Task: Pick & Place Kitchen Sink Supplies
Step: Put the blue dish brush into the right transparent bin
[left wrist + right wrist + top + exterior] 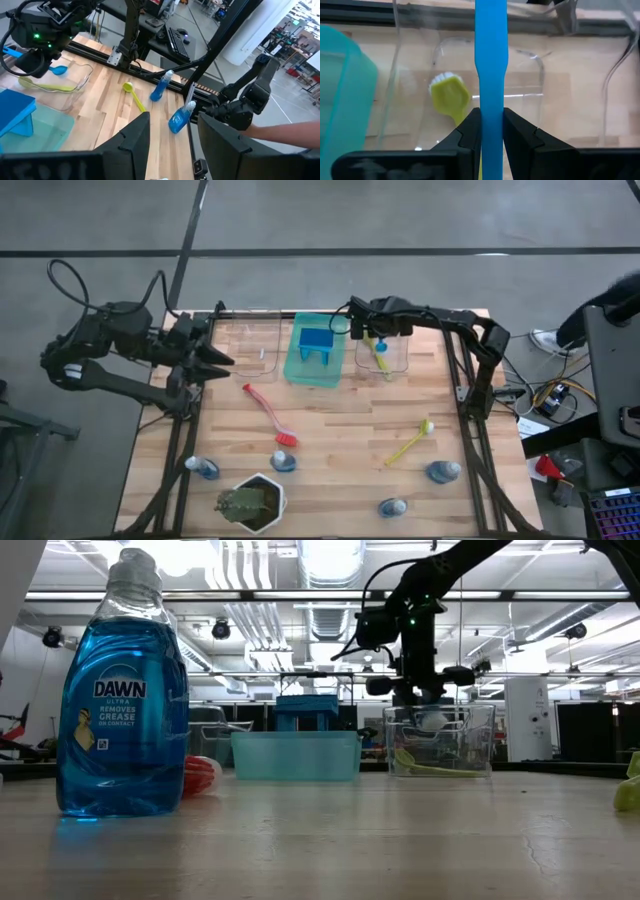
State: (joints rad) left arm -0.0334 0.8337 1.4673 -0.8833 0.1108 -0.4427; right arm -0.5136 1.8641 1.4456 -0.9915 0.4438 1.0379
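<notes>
The right gripper (491,131) has its jaws squeezed on the blue brush (491,60). The brush is held crosswise over the clear bin (381,356), where a yellow-green brush (449,97) lies. The left gripper (172,137), jaws apart and holding nothing, waits far from the bin.

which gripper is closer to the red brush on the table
Left. The left gripper hovers open just beyond the red brush; the right gripper, over the clear bin, is farther.

Grey concrete floor (400,210); ceiling ducts (330,625)
</notes>
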